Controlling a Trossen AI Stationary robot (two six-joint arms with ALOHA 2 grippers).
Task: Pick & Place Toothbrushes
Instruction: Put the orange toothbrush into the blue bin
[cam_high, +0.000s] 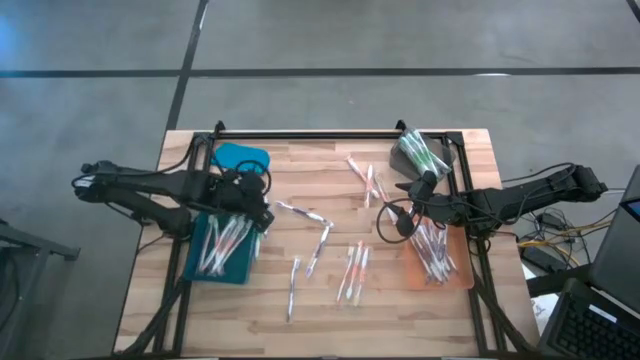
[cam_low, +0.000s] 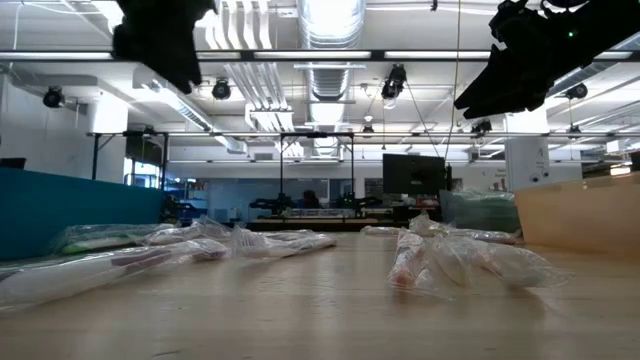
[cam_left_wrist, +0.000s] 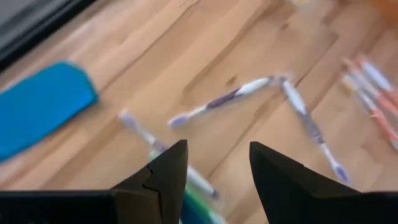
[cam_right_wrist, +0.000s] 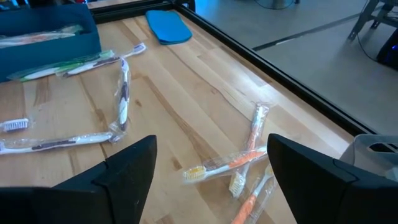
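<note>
On the wooden table (cam_high: 330, 315), the toothbrushes lie loose in clear wrappers, scattered across the middle and pointing many ways. Nearest the front edge, a single toothbrush (cam_high: 293, 288) lies with its long axis running front to back, and just to its right an orange bundle (cam_high: 352, 272) of several lies the same way, side by side. Farther in, a purple-handled pair (cam_high: 312, 232) meets at one end in a bent shape, one lying crosswise and the other slanting toward the front. Nearer the back rail, orange toothbrushes (cam_high: 366, 183) cross each other at angles. The left gripper (cam_high: 262, 213) hovers over the right edge of the blue tray (cam_high: 200, 268), which holds a heap of toothbrushes lying mostly lengthwise; its fingers (cam_left_wrist: 163, 180) stand apart with nothing between them. The right gripper (cam_high: 405, 213) hangs above the left edge of the orange tray (cam_high: 462, 278), also loaded with toothbrushes, and its fingers (cam_right_wrist: 127, 169) are spread wide and empty. Behind the blue tray lies a blue lid (cam_high: 241, 157), flat on the table. In the far right corner a clear bin (cam_high: 424, 152) holds green toothbrushes.
</note>
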